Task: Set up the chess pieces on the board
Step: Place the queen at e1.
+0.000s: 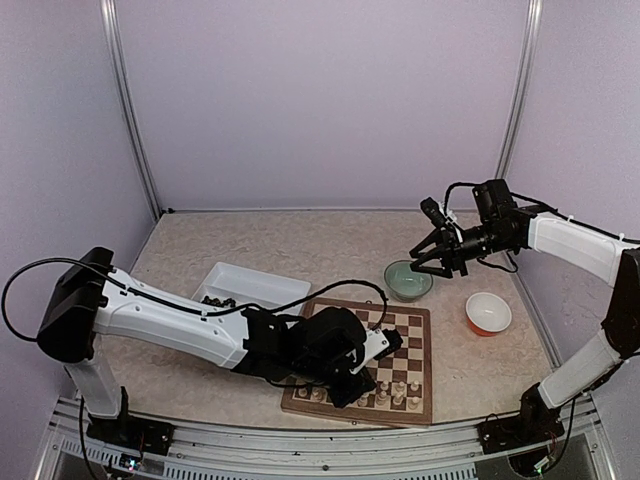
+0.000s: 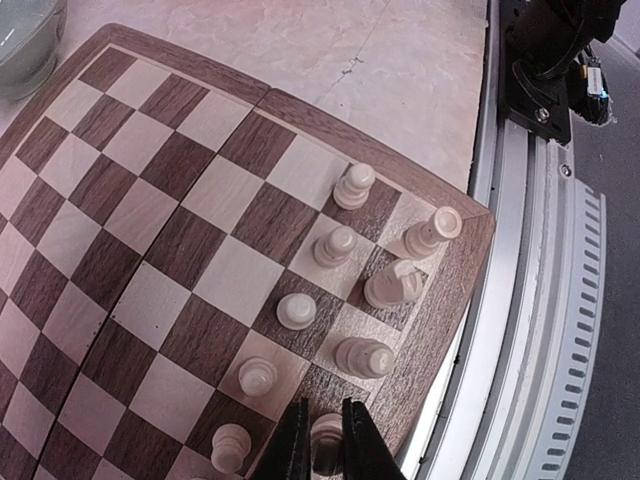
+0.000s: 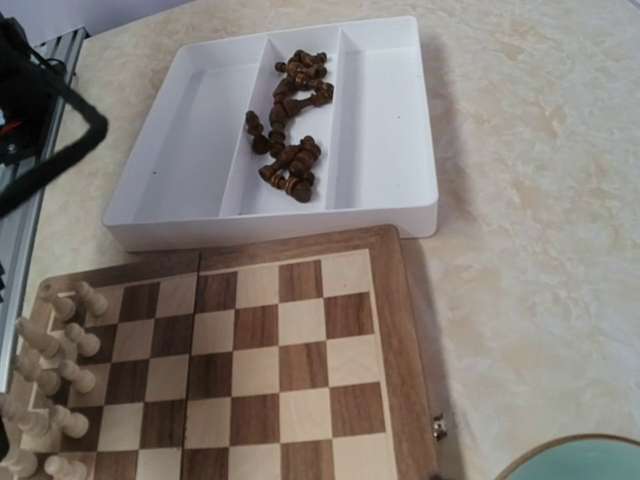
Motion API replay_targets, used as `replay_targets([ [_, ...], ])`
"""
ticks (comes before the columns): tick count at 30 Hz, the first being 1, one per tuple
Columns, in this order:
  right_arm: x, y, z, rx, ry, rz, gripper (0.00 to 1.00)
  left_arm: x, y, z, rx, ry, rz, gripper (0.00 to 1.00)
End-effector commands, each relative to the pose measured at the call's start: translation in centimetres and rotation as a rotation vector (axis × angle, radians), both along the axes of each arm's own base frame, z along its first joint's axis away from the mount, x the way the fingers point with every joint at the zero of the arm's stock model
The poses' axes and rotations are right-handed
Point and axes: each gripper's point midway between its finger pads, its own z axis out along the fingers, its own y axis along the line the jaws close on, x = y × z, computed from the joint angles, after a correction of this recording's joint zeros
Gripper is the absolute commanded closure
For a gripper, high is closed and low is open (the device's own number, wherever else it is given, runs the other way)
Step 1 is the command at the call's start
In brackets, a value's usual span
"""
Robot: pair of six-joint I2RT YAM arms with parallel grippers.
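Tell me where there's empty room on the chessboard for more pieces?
The board is bare from the cream pieces out to the far rim near the green bowl. The white tray's outer compartments are bare. Crowded: the near edge, with cream pieces and the left gripper, and the tray's middle, holding dark pieces.

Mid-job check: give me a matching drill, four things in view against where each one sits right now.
Things:
1. dark chess pieces
2. cream chess pieces
3. pale green bowl
4. orange bowl

Places:
a. off the right side of the board, apart from it
b. middle compartment of the white tray
c. standing on the board's near rows
d. just beyond the board's far edge, near its right corner

Pairs: 1-b, 2-c, 3-d, 4-a
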Motion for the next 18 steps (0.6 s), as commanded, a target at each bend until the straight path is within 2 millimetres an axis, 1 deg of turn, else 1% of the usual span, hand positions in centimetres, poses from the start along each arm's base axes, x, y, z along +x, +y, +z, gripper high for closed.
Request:
replay_targets([
  [1,-0.4,0.0,0.1,0.009,0.004,0.008,0.55,-0.1,-0.8,0.2,0.004,-0.021,-0.009,0.84],
  [5,-0.4,0.0,0.1,0.009,0.004,0.009,0.55,-0.3,-0.8,0.2,0.008,-0.019,-0.011,0.82],
  [10,-0.5,0.0,0.4,0.013,0.0,0.011,0.54,-0.4,-1.1,1.3,-0.019,-0.025,-0.013,0.8],
  [13,-0.5,0.0,0.4,0.014,0.001,0.012,0.54,-0.5,-0.9,1.5,-0.015,-0.024,-0.014,0.79],
  [14,-0.5,0.0,0.4,0.015,0.002,0.012,0.54,-0.2,-0.5,1.2,0.005,-0.033,0.002,0.78],
  [18,-0.6,0.0,0.5,0.016,-0.002,0.014,0.54,-0.5,0.7,0.8,0.058,-0.027,0.006,0.75],
])
